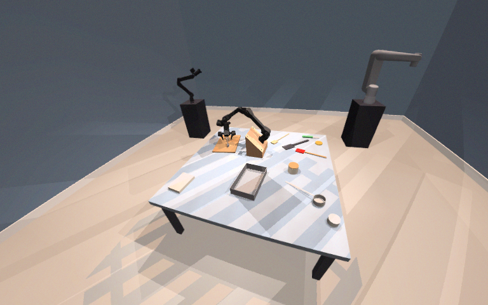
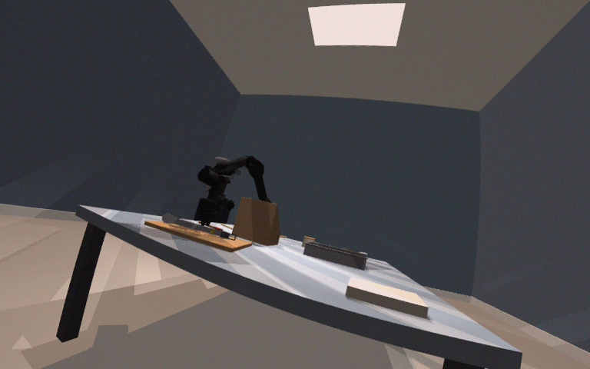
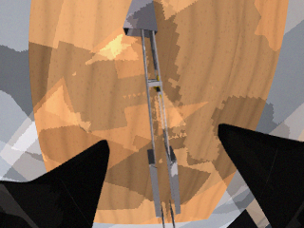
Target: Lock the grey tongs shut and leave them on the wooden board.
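Note:
The grey tongs (image 1: 227, 143) (image 2: 169, 218) (image 3: 141, 18) lie lengthwise on the wooden board (image 1: 218, 149) (image 2: 236, 247) (image 3: 228, 57). Their two arms are close together and nearly parallel. The frames do not show whether the lock inside the hinge is engaged. My gripper (image 1: 227, 136) (image 3: 163, 139) is open above the board, low over the tongs. In the wrist view its black fingers stand wide on either side of the tongs, apart from them. The roasting tin (image 1: 242, 194) (image 2: 335, 255) is in the middle of the table, with no tongs across it.
A wooden knife block (image 1: 254, 147) (image 2: 256, 221) stands close beside the board and the arm. A pale block (image 1: 182, 182) (image 2: 385, 295) lies near the table's left edge. A black spatula (image 1: 288, 146), a red spatula (image 1: 300, 150) and a round jar (image 1: 293, 168) are on the right.

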Motion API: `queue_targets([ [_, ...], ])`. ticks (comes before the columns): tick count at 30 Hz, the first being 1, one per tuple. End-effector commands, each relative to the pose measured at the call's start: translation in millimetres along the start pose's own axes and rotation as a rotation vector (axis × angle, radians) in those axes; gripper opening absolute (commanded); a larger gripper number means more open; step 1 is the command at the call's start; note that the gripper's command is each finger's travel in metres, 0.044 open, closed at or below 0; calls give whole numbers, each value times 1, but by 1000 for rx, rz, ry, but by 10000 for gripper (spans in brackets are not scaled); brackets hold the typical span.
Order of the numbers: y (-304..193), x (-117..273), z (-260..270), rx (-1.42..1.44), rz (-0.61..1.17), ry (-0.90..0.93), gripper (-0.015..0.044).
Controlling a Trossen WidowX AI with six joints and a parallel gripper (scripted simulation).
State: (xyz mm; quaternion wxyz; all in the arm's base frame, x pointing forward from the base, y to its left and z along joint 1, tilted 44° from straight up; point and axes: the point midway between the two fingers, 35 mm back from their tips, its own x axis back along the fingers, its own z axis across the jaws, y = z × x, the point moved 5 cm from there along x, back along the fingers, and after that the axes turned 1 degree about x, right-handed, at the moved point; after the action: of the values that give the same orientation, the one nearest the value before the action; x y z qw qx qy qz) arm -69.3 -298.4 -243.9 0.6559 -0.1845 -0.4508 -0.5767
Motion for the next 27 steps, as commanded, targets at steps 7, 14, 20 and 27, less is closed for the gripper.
queue_targets([
  [7,71,53,4,11,-30,30,440],
  [14,141,90,21,14,-54,73,440],
  [20,141,90,21,14,-54,73,440],
  [27,135,131,18,19,-45,65,440],
])
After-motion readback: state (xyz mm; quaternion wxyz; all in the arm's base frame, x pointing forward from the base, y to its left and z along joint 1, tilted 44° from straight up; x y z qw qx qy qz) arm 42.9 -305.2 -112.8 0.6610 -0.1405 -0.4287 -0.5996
